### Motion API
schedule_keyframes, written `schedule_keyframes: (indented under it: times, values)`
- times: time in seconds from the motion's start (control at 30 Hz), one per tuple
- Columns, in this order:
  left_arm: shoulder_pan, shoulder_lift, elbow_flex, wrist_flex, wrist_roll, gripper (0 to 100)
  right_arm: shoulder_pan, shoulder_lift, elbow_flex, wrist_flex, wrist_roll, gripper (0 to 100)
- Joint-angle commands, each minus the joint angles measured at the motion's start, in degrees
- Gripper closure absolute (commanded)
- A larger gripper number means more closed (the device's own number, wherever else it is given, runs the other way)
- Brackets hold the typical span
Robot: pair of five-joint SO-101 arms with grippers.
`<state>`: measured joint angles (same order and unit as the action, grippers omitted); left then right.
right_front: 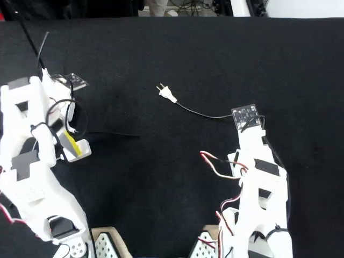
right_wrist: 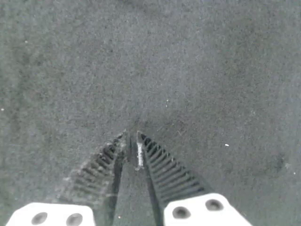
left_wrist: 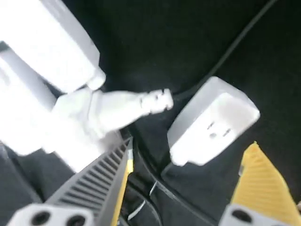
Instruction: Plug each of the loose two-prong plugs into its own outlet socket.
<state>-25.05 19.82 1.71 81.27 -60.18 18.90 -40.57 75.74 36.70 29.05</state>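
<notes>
**Socket between open fingers; one plug loose mid-desk**

Obs.: The left gripper (left_wrist: 190, 143) stands wide open low over the desk (right_front: 177, 48), close to its left edge. A white socket (left_wrist: 211, 125) lies between its two fingers with the slot face turned up toward the wrist. As far as I can see it touches neither finger. Just beside it lies a near plug (left_wrist: 117, 110). Its prong end is lost against white housing, so I cannot tell whether it is seated.

The loose plug (right_front: 166, 94) lies mid-desk toward the far edge, prongs aimed at the far left corner, well apart from the left arm. Its cord (right_front: 193, 111) trails toward the right arm. The right gripper (right_wrist: 131, 136) is pinched to a narrow slit over bare cloth, with nothing between the fingers that I can make out.

Judgement: The step in hand looks like pinning the socket.
- Close on its side walls, low down, and leave the slots uncovered.
- Grip square, since a light block could pivot or skate on the cloth.
- The right gripper would need to open first, then take the loose plug by its body rather than by the cord.
- The prongs must be turned to face the slots before pushing.
- Watch that cord drag does not pull the plug off line.
</notes>
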Motion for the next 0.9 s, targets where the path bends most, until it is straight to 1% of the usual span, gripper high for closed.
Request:
schedule_keyframes:
  times: [0.0, 0.2, 0.23, 0.3, 0.4, 0.43, 0.5, 0.53, 0.67, 0.8, 0.87]
  values:
    - [2.07, 1.49, 3.82, -4.22, -0.53, 65, 0.88, 0.22, -0.22, -1.32, 0.26, 98.4]
    - [3.3, 3.34, 5.49, -4.48, -2.9, 65, 0.88, 0.22, -0.22, -1.32, 0.26, 98.4]
    - [3.65, 3.34, 5.67, -4.04, -2.46, 66, 0.88, 0.22, -0.22, -1.32, 0.26, 98.4]
    - [4.7, 3.25, 4.88, -2.2, -1.85, 76, 0.88, 0.22, -0.22, -1.32, 0.26, 98.4]
    - [6.99, 3.25, 1.89, 2.73, 2.2, 96, 0.88, 0.22, -0.22, -1.32, 0.35, 98.4]
    - [7.96, 3.25, 0.57, 4.92, 3.43, 98, 0.88, 0.22, -0.22, -1.32, 0.35, 98.4]
    - [9.36, 3.25, -1.36, 8.44, 4.66, 93, 0.88, 0.22, -0.22, -1.32, 0.35, 98.4]
    - [10.24, 3.16, -2.24, 9.58, 4.66, 93, 0.88, 0.22, -0.22, -1.32, 0.35, 98.4]
    - [13.76, -1.14, -3.21, 13.45, 4.75, 97, 0.88, 0.22, -0.22, -1.32, 0.35, 98.4]
    - [18.51, -11.87, 2.07, 15.12, 4.84, 97, 0.88, 0.22, -0.22, -1.32, 0.35, 98.4]
    - [21.93, -19.52, 6.64, 14.77, 6.77, 97, 0.88, 0.22, -0.22, -1.32, 0.35, 98.4]
